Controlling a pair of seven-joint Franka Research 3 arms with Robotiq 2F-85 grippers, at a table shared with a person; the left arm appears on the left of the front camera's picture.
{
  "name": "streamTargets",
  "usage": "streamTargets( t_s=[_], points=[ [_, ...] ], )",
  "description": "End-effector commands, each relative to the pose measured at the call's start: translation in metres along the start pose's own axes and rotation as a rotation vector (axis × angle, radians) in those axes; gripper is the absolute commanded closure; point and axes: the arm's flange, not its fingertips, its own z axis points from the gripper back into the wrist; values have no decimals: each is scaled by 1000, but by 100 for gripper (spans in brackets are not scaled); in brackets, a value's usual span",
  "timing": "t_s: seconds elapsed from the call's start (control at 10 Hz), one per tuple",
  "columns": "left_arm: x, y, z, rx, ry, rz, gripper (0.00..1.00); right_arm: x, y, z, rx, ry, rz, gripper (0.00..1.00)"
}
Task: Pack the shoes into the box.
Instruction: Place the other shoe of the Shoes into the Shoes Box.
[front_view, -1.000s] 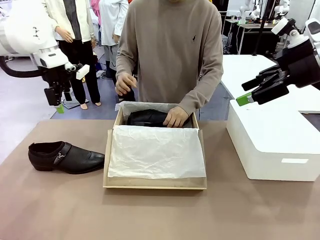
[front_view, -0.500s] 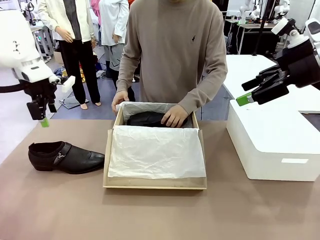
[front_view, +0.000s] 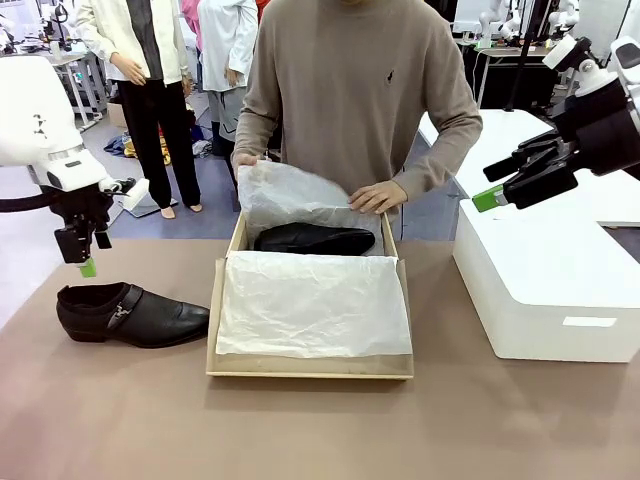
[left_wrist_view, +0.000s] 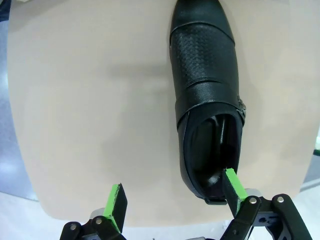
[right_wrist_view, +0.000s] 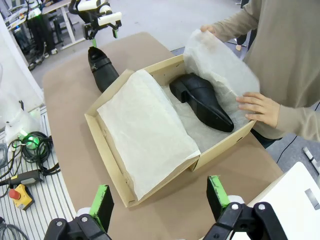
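Observation:
One glossy black shoe (front_view: 130, 315) lies on the table left of the box, toe toward it. My left gripper (front_view: 88, 268) hangs open just above its heel. In the left wrist view the shoe (left_wrist_view: 207, 95) points away and the left gripper (left_wrist_view: 174, 187) has one green pad over the heel opening. The other shoe (front_view: 312, 239) lies in the far end of the tan box (front_view: 310, 368), seen also as the shoe (right_wrist_view: 202, 102) in the box (right_wrist_view: 107, 145). My right gripper (front_view: 485, 200) is open, high at the right, the right gripper (right_wrist_view: 159, 192) facing the box from above.
The person at the far side holds up a sheet of white tissue paper (front_view: 290, 195) over the boxed shoe with both hands (front_view: 375, 197). More tissue (front_view: 310, 305) covers the near part of the box. A large white box (front_view: 545, 290) stands at the right.
My left gripper has moved left and down to just above the loose shoe's heel. The person's hands left the boxed shoe and lifted the tissue sheet. The right arm stayed still.

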Motion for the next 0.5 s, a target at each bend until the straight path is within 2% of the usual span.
streamTargets(
  t_s=[0.0,0.4],
  points=[
    [0,-2,3,8,-1,0,0,1,-4,-1,15,-20,21,0],
    [0,-2,3,8,-1,0,0,1,-4,-1,15,-20,21,0]
  ],
)
